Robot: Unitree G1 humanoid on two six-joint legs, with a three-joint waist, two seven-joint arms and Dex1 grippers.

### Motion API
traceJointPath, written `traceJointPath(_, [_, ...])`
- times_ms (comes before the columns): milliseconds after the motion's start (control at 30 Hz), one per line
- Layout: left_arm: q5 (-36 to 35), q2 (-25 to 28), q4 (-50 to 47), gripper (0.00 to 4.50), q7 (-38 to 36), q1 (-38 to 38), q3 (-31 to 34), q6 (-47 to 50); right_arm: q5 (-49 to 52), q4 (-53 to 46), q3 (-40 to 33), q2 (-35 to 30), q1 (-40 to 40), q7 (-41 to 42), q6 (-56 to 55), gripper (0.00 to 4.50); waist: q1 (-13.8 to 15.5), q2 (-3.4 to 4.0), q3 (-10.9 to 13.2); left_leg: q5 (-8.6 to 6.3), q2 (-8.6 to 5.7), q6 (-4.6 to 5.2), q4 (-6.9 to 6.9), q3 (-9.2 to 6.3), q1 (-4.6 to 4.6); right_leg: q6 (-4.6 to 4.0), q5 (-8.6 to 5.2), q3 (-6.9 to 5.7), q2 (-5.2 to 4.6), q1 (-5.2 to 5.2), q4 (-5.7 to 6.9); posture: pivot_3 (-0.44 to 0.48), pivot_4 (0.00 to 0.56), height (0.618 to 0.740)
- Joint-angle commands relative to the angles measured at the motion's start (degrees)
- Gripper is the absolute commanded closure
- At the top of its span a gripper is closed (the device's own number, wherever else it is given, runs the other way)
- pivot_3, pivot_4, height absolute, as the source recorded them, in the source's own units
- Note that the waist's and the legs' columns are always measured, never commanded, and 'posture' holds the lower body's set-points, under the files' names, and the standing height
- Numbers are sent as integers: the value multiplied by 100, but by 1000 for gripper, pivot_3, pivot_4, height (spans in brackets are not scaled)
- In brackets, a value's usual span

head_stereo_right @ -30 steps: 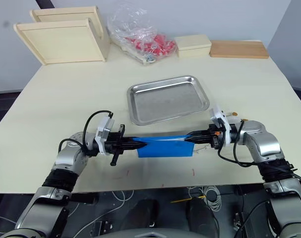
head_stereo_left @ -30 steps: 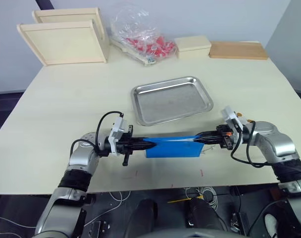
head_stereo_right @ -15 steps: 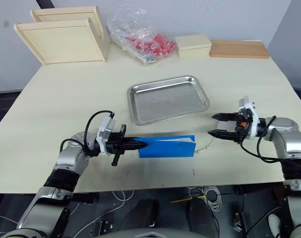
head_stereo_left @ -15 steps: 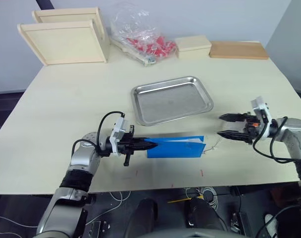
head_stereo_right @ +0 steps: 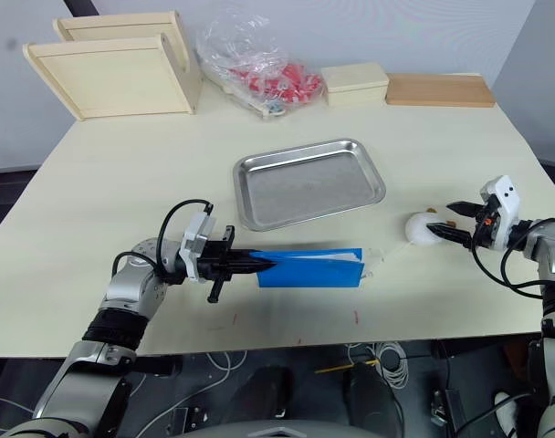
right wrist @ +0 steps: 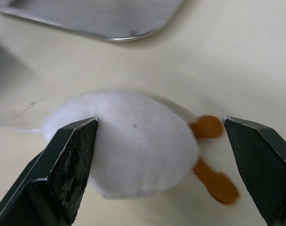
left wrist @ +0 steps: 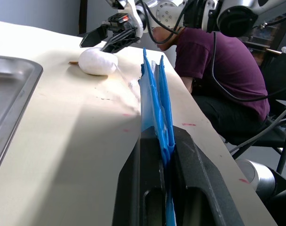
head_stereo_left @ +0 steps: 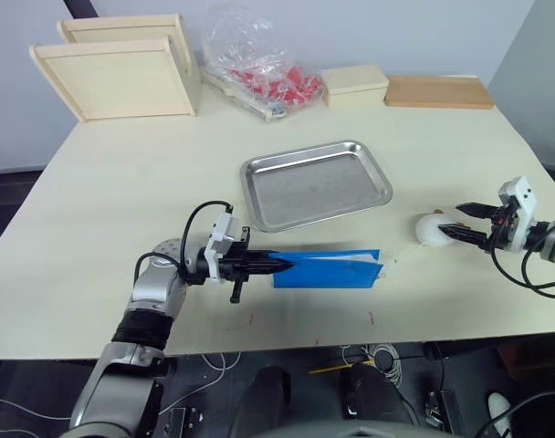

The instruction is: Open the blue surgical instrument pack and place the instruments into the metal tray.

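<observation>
The pale table (head_stereo_left: 122, 182) carries everything, with two wooden boxes (head_stereo_left: 118, 73) leaning at its far left, a clear bag (head_stereo_left: 259, 64) of red items behind the middle, and a small cream box (head_stereo_left: 355, 85) and a flat wooden board (head_stereo_left: 439, 91) at the far right. The tray (head_stereo_left: 317, 183) sits near the middle, bare inside. Just in front of it, nearer the robot, the blue pack (head_stereo_left: 328, 270) is held up on edge by the left gripper, its top edge gaping open, well apart from the tray's rim. The left gripper (head_stereo_left: 276, 265) is pressed together on the pack's left end; the left wrist view shows the blue layers (left wrist: 154, 101) pinched between its fingers (left wrist: 192, 169). To the right of the pack, near the tray's right corner, lies a white wad (head_stereo_left: 432, 231) with small orange tabs (right wrist: 211, 150) beside it. The right gripper (head_stereo_left: 462, 222) is at the wad with its fingers spread on either side. A person in a purple top (left wrist: 218, 66) sits beyond the table edge.
</observation>
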Motion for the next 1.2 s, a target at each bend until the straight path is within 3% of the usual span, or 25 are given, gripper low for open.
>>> traceJointPath(33, [-59,18,-213,4500,-196,-67,116,-64,192,-258,-190,-104,70,129,625,742,0,0,0,0,0,0,0,0,0,0,0,1,0,0,0,0,150,740])
traceJointPath(300, [-67,20,-279,4500,-115,-26,147,-38,580,-1198,-352,2,514,96,1470,4455,6,0,0,0,0,0,0,-4,0,1,0,-1,0,1,0,0,150,740])
traceJointPath(533, [-46,43,-255,4500,-55,-70,184,-47,1262,-2013,-935,17,701,81,1969,4455,4,2,1,0,0,0,0,-4,-2,1,0,-2,0,0,0,0,150,740])
traceJointPath(833, [26,27,-223,4500,8,-117,169,-65,2967,-3234,-2201,694,357,-1058,2979,4455,-3,3,2,0,1,0,-1,-11,-2,2,0,-2,0,0,0,0,150,740])
traceJointPath(1200, [180,-76,-8,4500,-29,-321,109,-187,3763,-4505,-2062,1233,33,-1970,3362,4455,13,4,3,0,3,1,-2,-14,-10,2,0,-7,-1,-1,-2,0,150,740])
